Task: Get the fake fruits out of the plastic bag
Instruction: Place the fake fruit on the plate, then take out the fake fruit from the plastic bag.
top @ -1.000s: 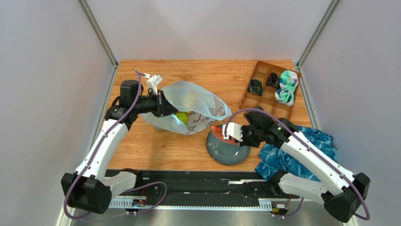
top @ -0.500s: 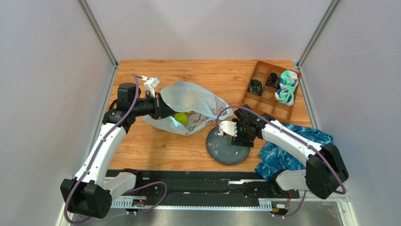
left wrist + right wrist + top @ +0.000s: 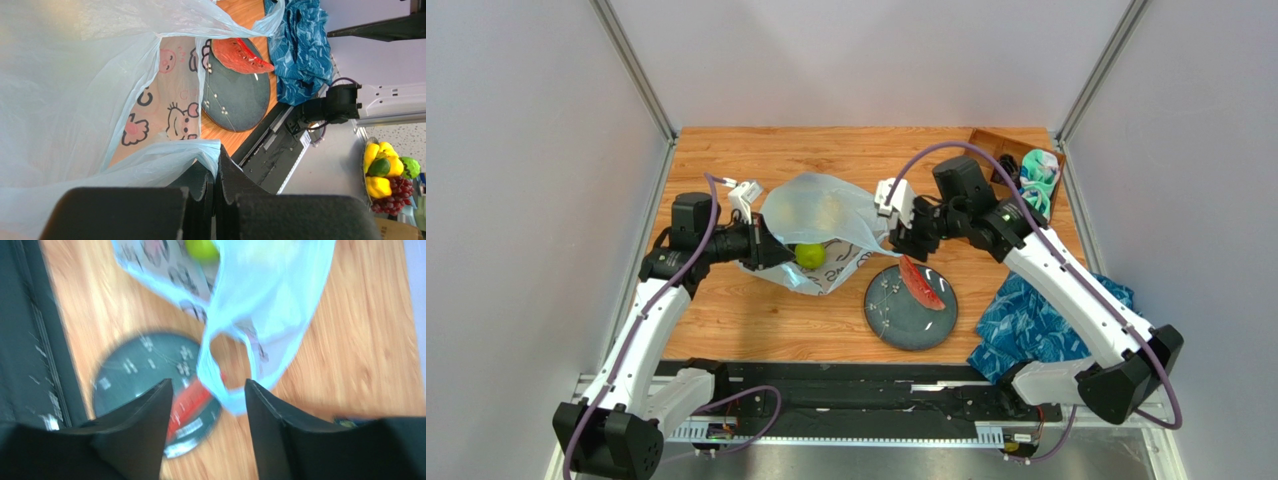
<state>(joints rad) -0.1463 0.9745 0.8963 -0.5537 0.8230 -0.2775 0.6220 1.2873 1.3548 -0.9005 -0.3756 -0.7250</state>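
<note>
**Left arm holds the bag mouth; right arm free, green fruit ahead of it**

Left gripper [image 3: 215, 170]: closed tight on a fold of the plastic bag [image 3: 826, 210] at its rim, with film bunched between the fingers. That edge is held lifted off the table.

Right gripper [image 3: 207, 387]: jaws well apart, nothing clamped. The looped bag handle [image 3: 234, 402] hangs just beyond the fingertips, in line with the gap. It looks untouched, as far as the blurred wrist view allows.

Governing relation: the green fruit [image 3: 807, 255] lies inside the bag, straight ahead of the right gripper past the handle loop, and just beside the left gripper's tips. The left arm is nearer but committed to the rim. In my judgement the reach falls to the right arm. The bag's long axis runs roughly from one gripper to the other, so that reach goes along it. The fruit looks round, with no marked long axis. Whether more fruit sit under the film cannot be told.

Watermelon slice [image 3: 921, 283]: out of the bag, below the right gripper, flat on the dark plate [image 3: 891, 315], with its long axis diagonal across it.

Materials: the bag is thin, crinkly, translucent pale blue with a cartoon print, and likely to snag a finger. The fruits are glossy moulded plastic, probably slippery. The plate is glazed. A crumpled blue cloth [image 3: 1056, 320] lies beside the plate, back toward the right arm's base.
</note>
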